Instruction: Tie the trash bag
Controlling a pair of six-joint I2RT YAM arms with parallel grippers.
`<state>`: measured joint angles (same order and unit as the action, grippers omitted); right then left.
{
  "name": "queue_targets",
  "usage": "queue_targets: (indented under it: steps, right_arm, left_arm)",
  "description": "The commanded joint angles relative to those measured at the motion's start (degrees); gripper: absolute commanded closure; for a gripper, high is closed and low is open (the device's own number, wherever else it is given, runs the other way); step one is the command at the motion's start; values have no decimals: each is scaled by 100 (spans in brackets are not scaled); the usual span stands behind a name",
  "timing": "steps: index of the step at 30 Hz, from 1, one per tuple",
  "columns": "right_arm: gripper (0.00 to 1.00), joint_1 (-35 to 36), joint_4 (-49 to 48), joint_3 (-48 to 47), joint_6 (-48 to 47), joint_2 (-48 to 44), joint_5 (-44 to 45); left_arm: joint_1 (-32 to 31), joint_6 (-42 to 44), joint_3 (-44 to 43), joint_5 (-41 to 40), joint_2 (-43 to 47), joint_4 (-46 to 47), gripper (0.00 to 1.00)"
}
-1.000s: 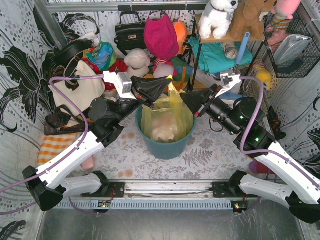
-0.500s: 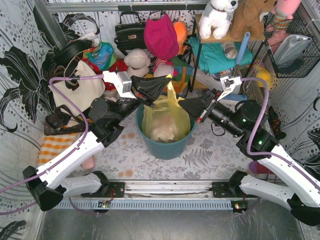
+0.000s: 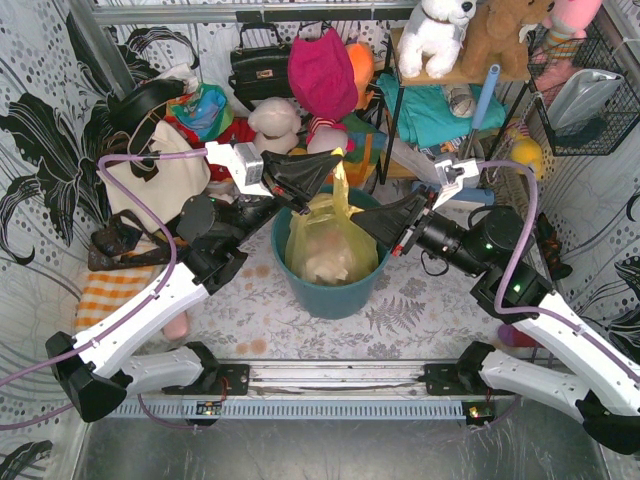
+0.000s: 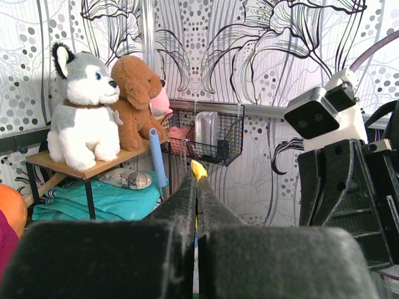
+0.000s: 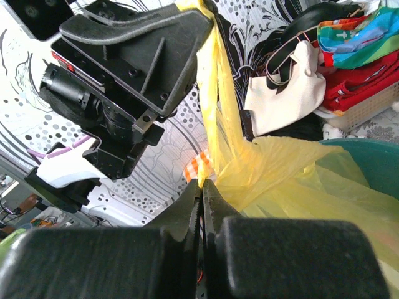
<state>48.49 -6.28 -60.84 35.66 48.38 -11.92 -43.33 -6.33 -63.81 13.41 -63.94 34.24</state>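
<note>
The yellow-green trash bag (image 3: 330,240) sits in the teal bin (image 3: 330,292), with white crumpled paper showing through. My left gripper (image 3: 328,166) is shut on one corner of the bag and holds it stretched up above the bin; a yellow tip pokes past its fingertips in the left wrist view (image 4: 198,169). My right gripper (image 3: 357,222) is shut on another flap of the bag at the bin's right rim. In the right wrist view the bag (image 5: 262,162) rises as a taut strip to the left gripper (image 5: 187,18), and my right gripper (image 5: 201,183) pinches a yellow fold.
A cream tote bag (image 3: 160,175) and an orange checked cloth (image 3: 110,290) lie at the left. Plush toys, a black handbag (image 3: 258,70) and a shelf with teal cloth (image 3: 440,110) crowd the back. A wire basket (image 3: 590,95) hangs at the right.
My right gripper has moved left and down toward the bin, pulling its flap of the bag inward. The left gripper holds its corner up in the same place.
</note>
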Motion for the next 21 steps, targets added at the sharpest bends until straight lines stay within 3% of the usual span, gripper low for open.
queue_targets:
  steps: [1, 10, 21]
  right_arm:
    - [100, 50, -722, 282, 70, 26, -160]
    - [100, 577, -986, 255, -399, 395, 378]
    - [100, 1315, -1267, 153, -836, 1020, 2092]
  left_arm:
    - [44, 79, -37, -117, 27, 167, 100]
    - [44, 97, -110, -74, 3, 48, 100]
    - [44, 88, -119, -28, -1, 13, 100]
